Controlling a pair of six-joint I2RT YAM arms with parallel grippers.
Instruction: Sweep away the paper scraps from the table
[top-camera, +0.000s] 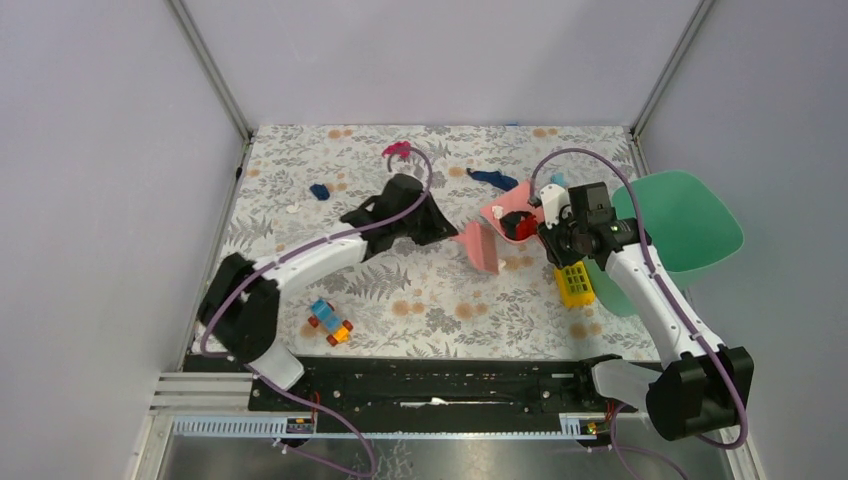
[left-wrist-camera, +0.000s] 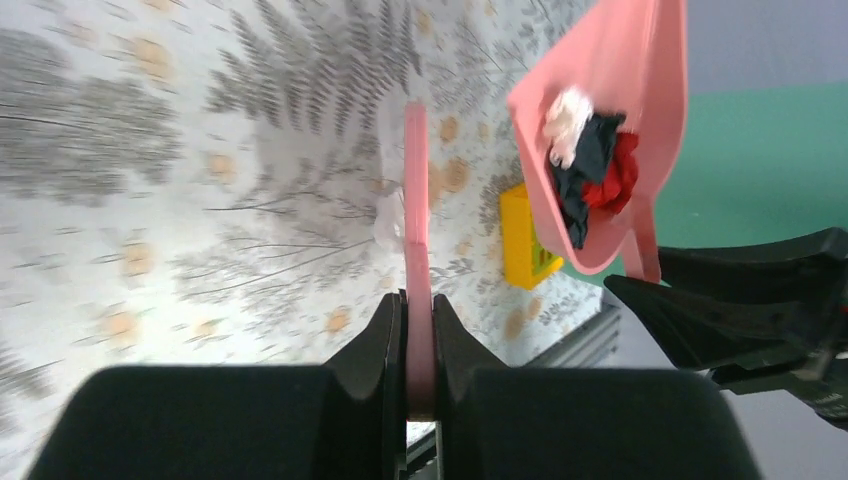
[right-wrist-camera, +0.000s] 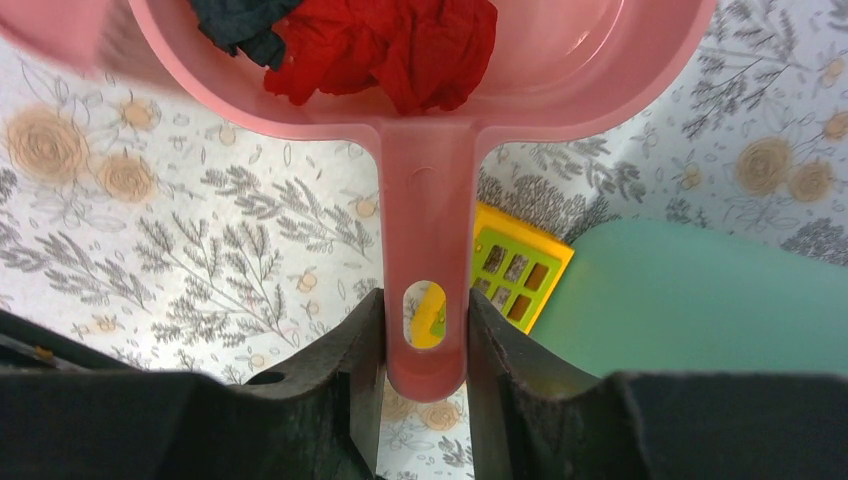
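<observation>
Magenta, blue and white paper scraps (top-camera: 397, 151) lie on the far half of the fern-printed table (top-camera: 430, 290) between pale grey walls (top-camera: 420, 60), more heaped in the pink dustpan (right-wrist-camera: 590, 50), whose handle the right gripper (right-wrist-camera: 425, 340) clamps with its arm bent, while the outstretched left gripper (left-wrist-camera: 418, 320) pinches a pink brush (top-camera: 480, 247).

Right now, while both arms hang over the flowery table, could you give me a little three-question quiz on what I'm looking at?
1. True or false: the right claw grips the pink dustpan by its handle.
2. What does the left claw hold? A) a pink brush B) a sponge C) nothing
3. Fill in: beside the white and dark paper scraps in the dustpan lies a crumpled ___ one.
Key: 1 true; 2 A; 3 red.
</observation>
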